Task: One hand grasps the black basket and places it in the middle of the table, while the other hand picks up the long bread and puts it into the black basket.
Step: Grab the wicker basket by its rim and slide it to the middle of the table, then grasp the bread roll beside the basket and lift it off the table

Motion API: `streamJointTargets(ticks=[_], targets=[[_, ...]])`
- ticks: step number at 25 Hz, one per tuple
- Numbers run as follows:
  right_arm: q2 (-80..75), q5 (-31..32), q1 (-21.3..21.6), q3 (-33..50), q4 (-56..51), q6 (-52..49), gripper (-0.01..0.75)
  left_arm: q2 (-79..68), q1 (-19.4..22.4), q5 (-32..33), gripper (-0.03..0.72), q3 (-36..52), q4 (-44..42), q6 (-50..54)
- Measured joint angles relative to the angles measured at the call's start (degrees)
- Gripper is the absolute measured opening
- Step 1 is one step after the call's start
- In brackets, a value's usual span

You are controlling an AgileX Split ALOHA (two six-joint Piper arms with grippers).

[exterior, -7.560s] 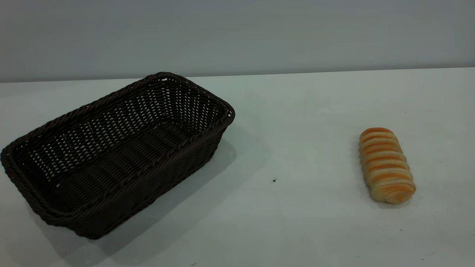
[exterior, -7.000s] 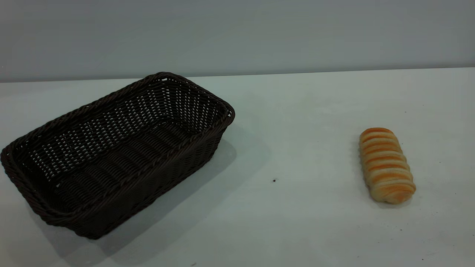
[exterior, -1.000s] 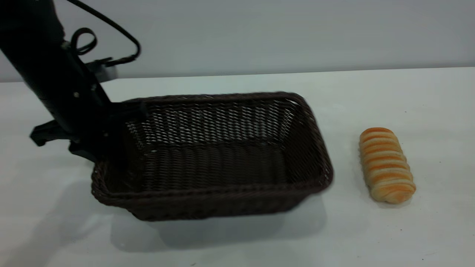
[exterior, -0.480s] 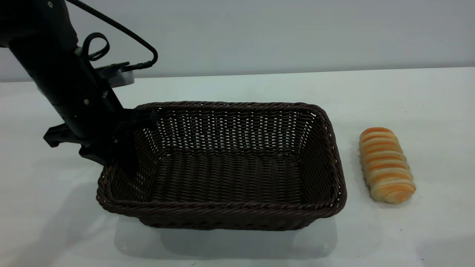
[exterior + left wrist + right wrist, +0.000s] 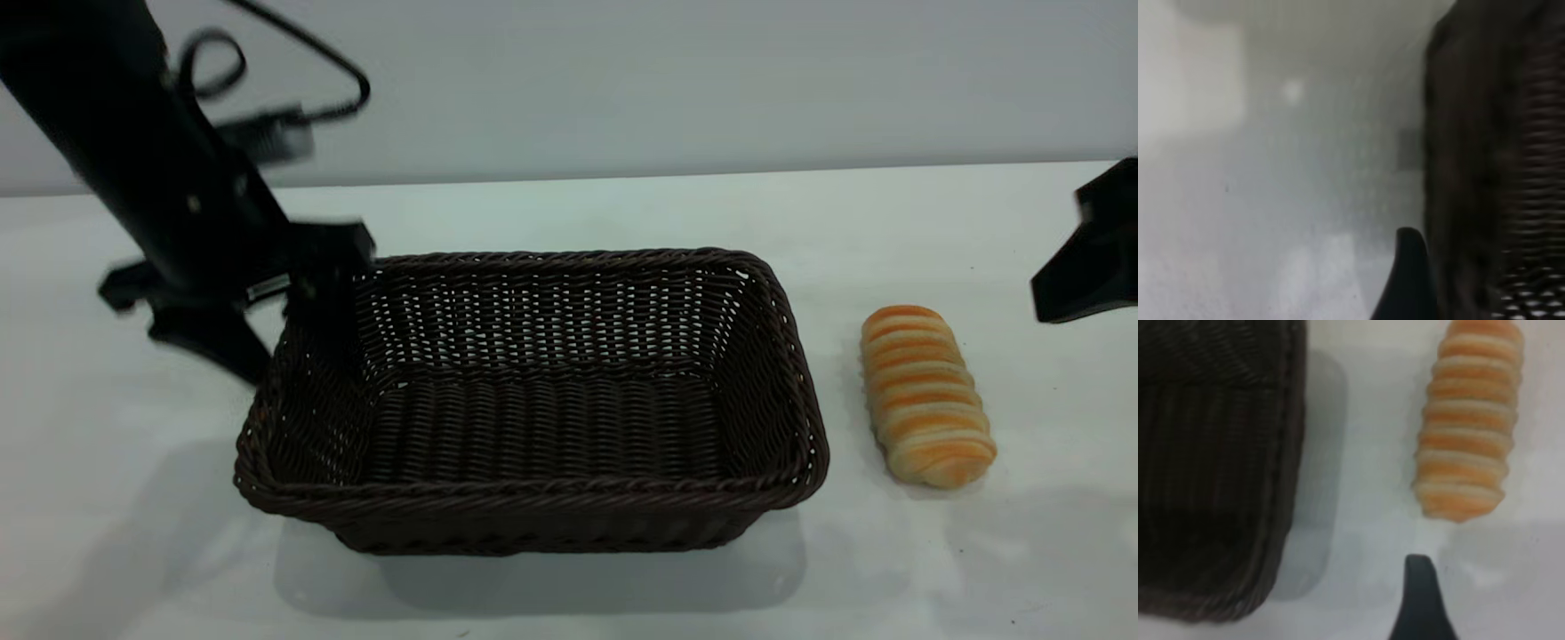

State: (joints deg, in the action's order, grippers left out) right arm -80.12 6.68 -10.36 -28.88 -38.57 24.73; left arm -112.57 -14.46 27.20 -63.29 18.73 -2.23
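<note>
Table: the wide plain white matte table (image 5: 622, 222) carried everything; open room lay behind the basket and along its near edge.
Basket: the large dark woven wicker basket (image 5: 533, 498) sat flat and square-on near mid-table; a second earlier it already sat flat there, with the left gripper at its left end.
Left arm: the black left gripper (image 5: 276, 338) straddled the basket's left end wall, its jaws spread, one finger outside and one inside, gripping nothing; it had just let go, so I judged the placing done.
Bread: the small oblong golden-orange ridged bread roll (image 5: 926, 396) lay unmoved just beside the basket's right rim.
Right arm: the black right gripper (image 5: 1089, 253) had newly entered at the right edge, near the bread; how far open I could not tell.
</note>
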Motion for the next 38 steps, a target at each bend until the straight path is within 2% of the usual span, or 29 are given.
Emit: streamJointTargets(ticks=[3, 8, 23, 26, 28, 31, 32, 34, 38], targets=[[-4.45, -1.39, 0.0, -2.32, -2.16, 1.73, 0.58, 4.82, 0.0, 0.0, 0.634, 0.0, 0.0, -3.08], [-13.26, -1.28, 0.0, -8.66, -2.84, 2.52, 0.582, 11.95, 0.0, 0.26, 0.582, 0.0, -0.11, -3.97], [-39.29, -1.14, 0.0, -23.89, -2.83, 3.18, 0.571, 27.43, 0.0, 4.65, 0.573, 0.11, -1.51, -4.17], [-41.33, -1.14, 0.0, -25.09, -2.76, 3.22, 0.489, 30.21, 0.0, 4.84, 0.573, 0.11, -1.57, -4.17], [-41.95, -1.2, 0.0, -25.35, -2.66, 3.3, 0.38, 31.3, 0.0, 4.95, 0.573, 0.11, -1.57, -4.17], [-42.18, -1.0, 0.16, -25.44, -0.84, 4.81, 0.139, 32.04, 0.0, 6.2, 0.573, 0.11, -1.57, -4.17], [-42.18, -0.69, 0.49, -25.48, -0.03, 5.18, 0.095, 32.03, 0.0, 6.52, 0.573, 0.16, -1.57, -4.17], [-42.1, 0.24, 1.69, -25.55, 0.74, 5.57, 0.055, 32.03, 0.0, 7.24, 0.573, 0.27, -1.57, -4.17], [-39.98, 3.24, 5.92, -25.5, 1.6, 5.72, 0.043, 32.03, 0.0, 7.57, 0.573, 0.38, -1.57, -4.17]])
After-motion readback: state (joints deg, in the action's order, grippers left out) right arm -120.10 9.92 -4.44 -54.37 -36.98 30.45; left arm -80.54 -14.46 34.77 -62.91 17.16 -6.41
